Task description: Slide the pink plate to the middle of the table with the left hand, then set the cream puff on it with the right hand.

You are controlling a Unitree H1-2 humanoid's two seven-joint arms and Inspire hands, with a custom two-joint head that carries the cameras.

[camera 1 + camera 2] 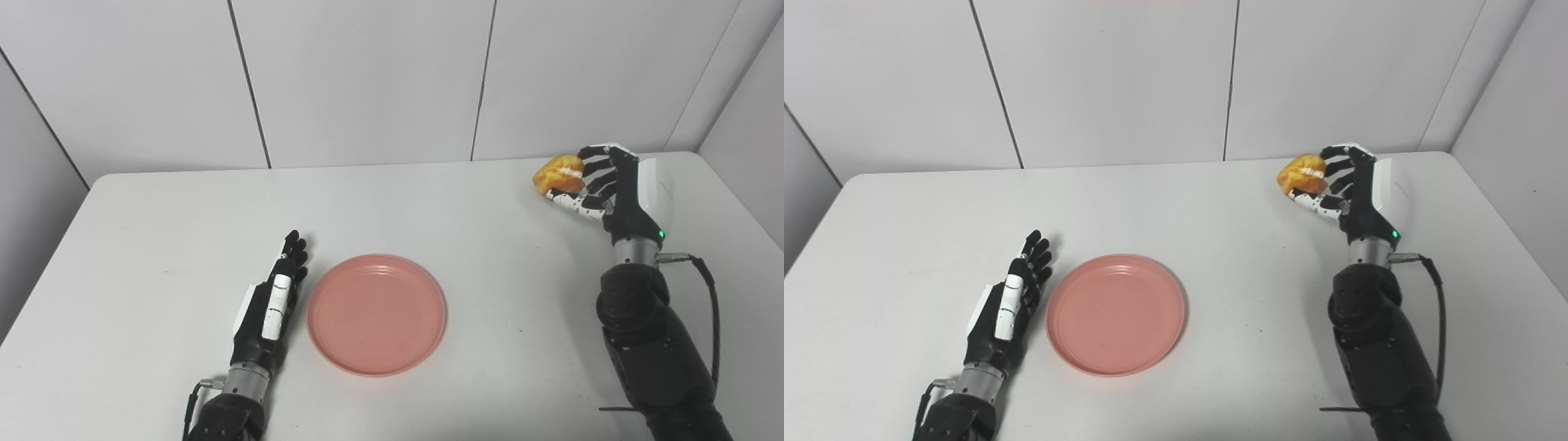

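The pink plate (376, 313) lies flat near the middle of the white table (153, 233), with nothing on it. My left hand (272, 303) rests just beside the plate's left rim, fingers straight and apart, holding nothing. At the far right of the table my right hand (603, 180) is shut on the golden cream puff (556, 173), fingers over its top and thumb under it. The puff looks lifted slightly off the table.
White wall panels stand right behind the table's far edge. A black cable (710, 306) loops off my right forearm. The table's right edge runs close to my right arm.
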